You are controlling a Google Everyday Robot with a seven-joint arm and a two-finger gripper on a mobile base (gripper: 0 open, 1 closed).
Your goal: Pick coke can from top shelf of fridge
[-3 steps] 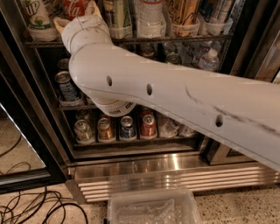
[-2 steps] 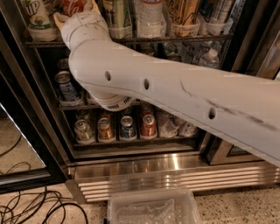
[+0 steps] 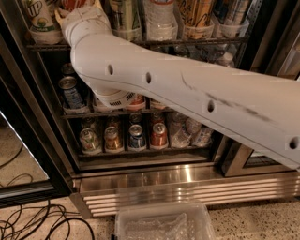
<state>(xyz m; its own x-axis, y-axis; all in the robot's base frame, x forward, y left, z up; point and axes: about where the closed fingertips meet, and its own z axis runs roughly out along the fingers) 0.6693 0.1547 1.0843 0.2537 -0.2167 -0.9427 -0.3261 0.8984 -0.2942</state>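
Observation:
The fridge [image 3: 187, 180] stands open in front of me. My white arm reaches from the right across it to the left end of the top shelf [image 3: 187, 43]. My gripper [image 3: 77, 5] is at the frame's top edge, above the shelf rail. Its cream fingers [image 3: 60, 15] are open around the red coke can [image 3: 75, 3]. Only a strip of the can shows between them; the rest is cut off by the frame or hidden by the wrist.
A green-and-white tall can [image 3: 40, 16] in a clear cup stands just left of the gripper; more tall cans and bottles [image 3: 159, 18] stand to the right. Lower racks hold several small cans [image 3: 136, 137]. The glass door [image 3: 18, 154] is at left, and floor cables [image 3: 28, 220] and a clear plastic bin [image 3: 164, 222] lie below.
The wrist and gripper have risen a little. The fridge contents have not moved.

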